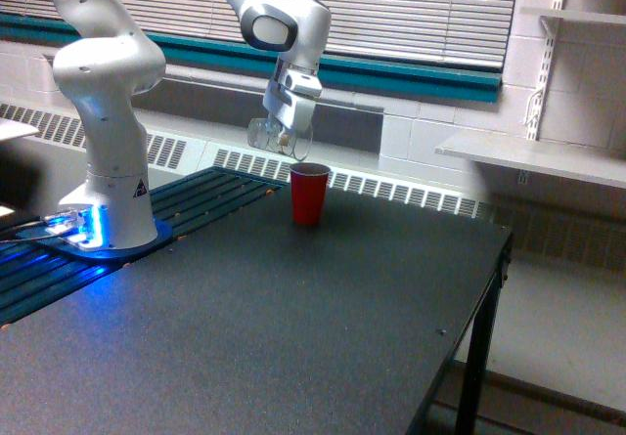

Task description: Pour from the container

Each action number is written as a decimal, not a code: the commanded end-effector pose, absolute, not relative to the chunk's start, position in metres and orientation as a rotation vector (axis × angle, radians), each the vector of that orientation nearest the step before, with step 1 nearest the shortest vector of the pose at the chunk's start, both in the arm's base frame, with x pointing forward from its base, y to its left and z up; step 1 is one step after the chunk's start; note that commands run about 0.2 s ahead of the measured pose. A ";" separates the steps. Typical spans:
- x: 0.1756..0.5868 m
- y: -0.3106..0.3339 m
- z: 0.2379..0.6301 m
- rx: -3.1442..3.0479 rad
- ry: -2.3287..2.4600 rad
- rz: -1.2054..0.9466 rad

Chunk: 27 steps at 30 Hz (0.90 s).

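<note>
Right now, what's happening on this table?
The Panda arm's gripper holds the clear cup, tipped on its side, in the air above and slightly to the exterior view's left of the red cup. The red cup stands upright on the dark table. No stream is visible between them; the picture is too coarse to be sure.

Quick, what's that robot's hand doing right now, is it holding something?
Tool: closed on a clear cup, held tipped on its side above and to the exterior view's left of the red cup.
</note>
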State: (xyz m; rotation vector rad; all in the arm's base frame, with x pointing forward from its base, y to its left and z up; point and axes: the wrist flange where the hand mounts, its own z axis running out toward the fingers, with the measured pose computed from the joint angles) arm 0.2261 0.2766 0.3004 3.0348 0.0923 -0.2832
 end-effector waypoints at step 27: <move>0.224 0.272 0.311 3.047 0.114 -0.249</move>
